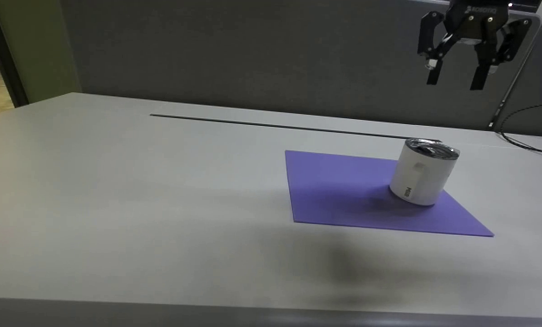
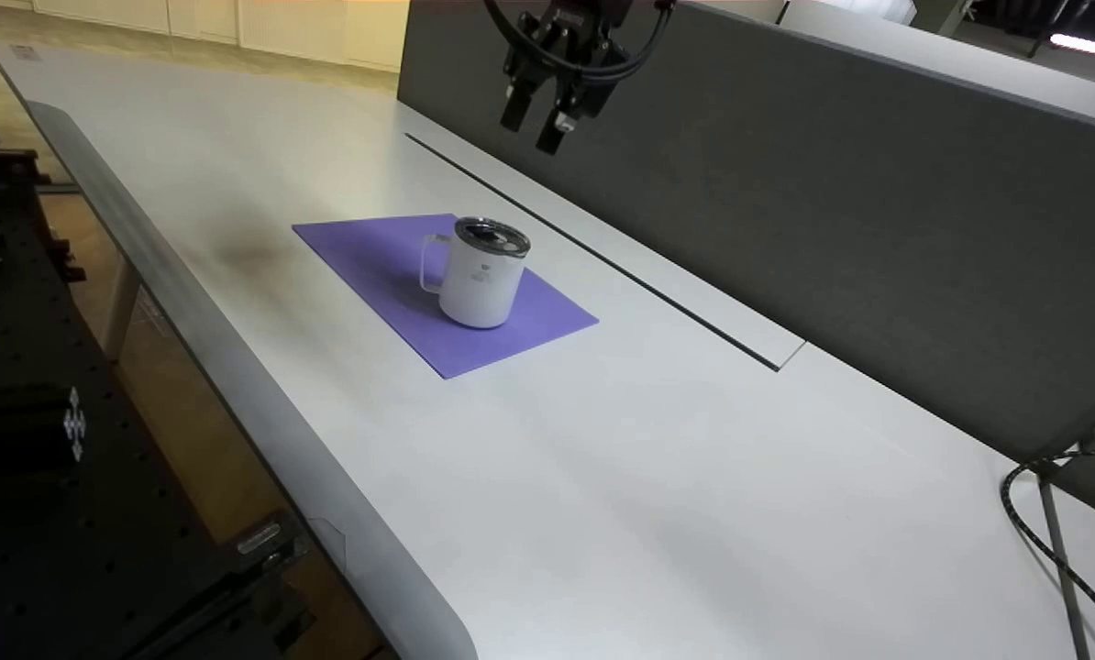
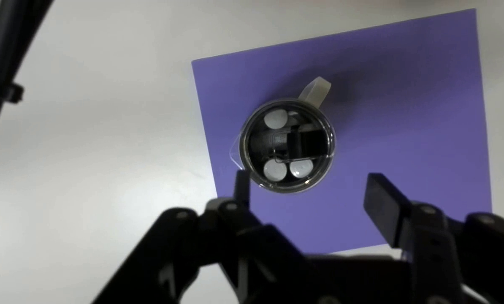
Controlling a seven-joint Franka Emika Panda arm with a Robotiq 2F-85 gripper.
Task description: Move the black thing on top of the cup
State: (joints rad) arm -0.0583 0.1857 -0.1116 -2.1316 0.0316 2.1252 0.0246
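A white cup (image 1: pixel 421 179) stands upright on a purple mat, with a clear lid in a greyish rim; it also shows in an exterior view (image 2: pixel 480 286). In the wrist view the cup's handle (image 3: pixel 315 92) points away to the upper right. A black slider piece (image 3: pixel 307 144) sits on the lid, right of its middle, among several pale round discs. The slider is small and dark in an exterior view (image 2: pixel 489 233). My gripper (image 1: pixel 455 81) is open and empty, well above and behind the cup in both exterior views (image 2: pixel 532 128). In the wrist view its fingers (image 3: pixel 309 182) show below the lid.
The purple mat (image 1: pixel 334 195) lies flat on a white table (image 1: pixel 139 204). A dark slot (image 2: pixel 602 257) runs along the table's back. A grey partition (image 1: pixel 234 54) stands behind it. A black cable (image 2: pixel 1061 559) lies at the table's end. A dark platform (image 2: pixel 80 513) borders the table.
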